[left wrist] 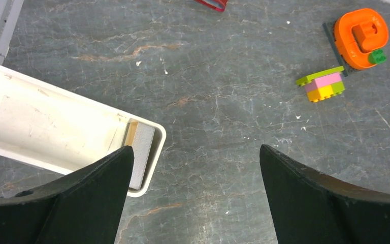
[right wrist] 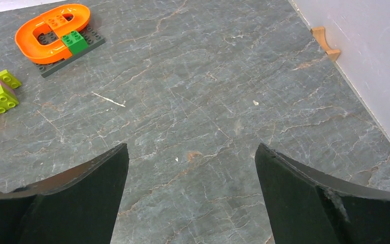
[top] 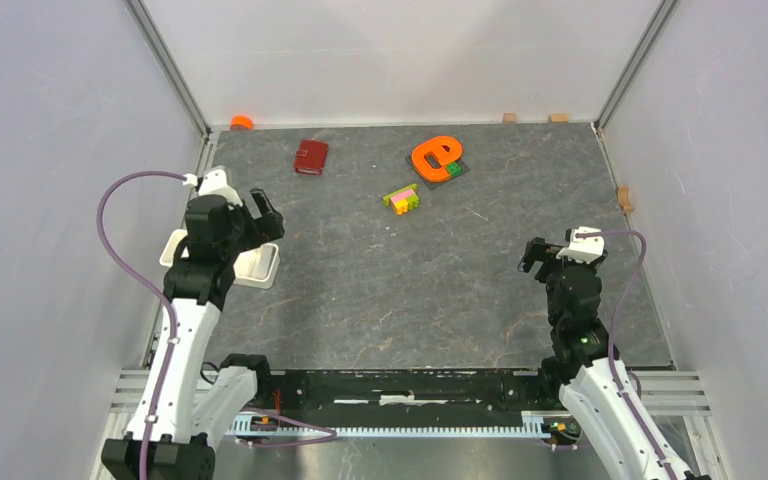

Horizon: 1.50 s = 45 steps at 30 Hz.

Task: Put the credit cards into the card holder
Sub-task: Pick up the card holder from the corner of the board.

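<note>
We take the white tray point(left wrist: 40, 119) as our landmark. The credit cards point(left wrist: 144, 146) sit stacked inside its rounded end. A pale blue-grey face is on top and a tan-orange edge shows along one side. As far as we can judge from the left wrist view, their long axis runs across the tray, along its end wall.

The left gripper point(left wrist: 195, 152) hangs just past that same end of the tray, its jaws spread wide and holding nothing. Both fingers are out over bare table beside the tray. In our judgement the cards lie just off to one finger's side, not centred in the gap, so the coming move turns on sliding the jaws over the tray end.

The card holder point(top: 311, 157) lies closed on the table beyond the tray, toward the far wall, well apart from it.

The right gripper point(right wrist: 190, 147) is far from the tray on the opposite side, fingers apart and empty over bare surface. The left arm is clearly the nearer one.

The table point(top: 410, 300) is a flat, dark grey, stone-look slab enclosed by pale walls. An orange e-shaped toy point(top: 435, 157) and a small block stack point(top: 401, 198) lie further from the tray than the holder does, so they are out of the way.
</note>
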Motion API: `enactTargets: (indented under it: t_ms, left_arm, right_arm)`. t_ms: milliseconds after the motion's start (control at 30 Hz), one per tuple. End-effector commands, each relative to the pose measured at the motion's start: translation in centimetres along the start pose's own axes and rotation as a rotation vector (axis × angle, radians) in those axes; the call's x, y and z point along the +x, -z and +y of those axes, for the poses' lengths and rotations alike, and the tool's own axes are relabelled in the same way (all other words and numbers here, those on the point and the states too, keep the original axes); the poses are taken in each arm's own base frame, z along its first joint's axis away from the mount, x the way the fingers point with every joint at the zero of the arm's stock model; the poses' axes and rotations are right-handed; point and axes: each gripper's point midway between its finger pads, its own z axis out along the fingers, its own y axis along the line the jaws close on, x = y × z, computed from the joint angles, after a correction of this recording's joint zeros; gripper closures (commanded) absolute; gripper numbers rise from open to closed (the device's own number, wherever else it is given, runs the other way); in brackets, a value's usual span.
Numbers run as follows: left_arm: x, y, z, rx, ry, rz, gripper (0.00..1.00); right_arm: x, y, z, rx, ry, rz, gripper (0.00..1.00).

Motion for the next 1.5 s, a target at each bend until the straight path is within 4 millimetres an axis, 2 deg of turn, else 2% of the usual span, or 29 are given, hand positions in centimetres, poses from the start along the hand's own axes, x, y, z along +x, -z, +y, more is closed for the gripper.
enactTargets:
  t_ms: [0, 133, 200, 333, 500, 633, 733, 900, 933, 967, 1100, 1267, 1467]
  left_arm:
    - [-0.7, -1.2, 0.2, -0.024, 0.002, 0.005, 0.00]
    - [-0.8, -4.1, -4.6, 0.184, 0.043, 0.125, 0.00]
    - [-1.8, -6.2, -6.3, 0.244, 0.053, 0.166, 0.00]
    - [-3.7, -11.7, -6.3, 0.186, 0.028, 0.199, 0.00]
    - [-3.8, -18.9, -6.3, 0.142, 0.016, 0.294, 0.00]
    - [-3.8, -23.0, -7.1, 0.159, 0.035, 0.324, 0.02]
    - [-3.9, -25.9, -7.0, 0.157, 0.052, 0.350, 0.04]
    - [-3.3, -29.3, -5.9, 0.150, 0.114, 0.387, 0.09]
    - [-3.7, -29.9, -3.9, 0.115, 0.136, 0.375, 0.10]
    - [-3.4, -30.4, -3.2, 0.101, 0.146, 0.377, 0.10]
    - [-1.3, -32.4, -1.5, 0.091, 0.198, 0.424, 0.13]
    - [0.0, -34.2, -0.7, 0.097, 0.228, 0.431, 0.14]
    - [1.2, -35.7, -2.4, 0.212, 0.291, 0.458, 0.21]
  right_arm:
    - [-1.9, 0.0, 0.0, 0.008, -0.017, -0.040, 0.02]
    - [-1.8, -0.1, 0.5, -0.020, -0.008, -0.030, 0.02]
    - [-1.7, -0.2, 0.9, -0.039, -0.003, -0.021, 0.02]
    - [-1.3, -0.3, 1.6, -0.075, 0.019, 0.007, 0.02]
    - [-0.9, -0.4, 2.6, -0.135, 0.037, 0.026, 0.02]
    - [-0.8, -0.3, 3.1, -0.162, 0.040, 0.030, 0.02]
    - [-0.8, -0.3, 3.4, -0.182, 0.042, 0.027, 0.02]
    - [-0.7, -0.4, 3.6, -0.187, 0.045, 0.034, 0.02]
    - [-0.7, -0.4, 3.7, -0.193, 0.046, 0.035, 0.02]
    - [-0.6, -0.5, 3.7, -0.194, 0.048, 0.039, 0.02]
    - [-0.4, -0.6, 4.0, -0.208, 0.053, 0.052, 0.02]
    - [-0.2, -0.6, 4.3, -0.223, 0.056, 0.060, 0.02]
    - [0.1, -0.7, 4.4, -0.230, 0.060, 0.070, 0.02]
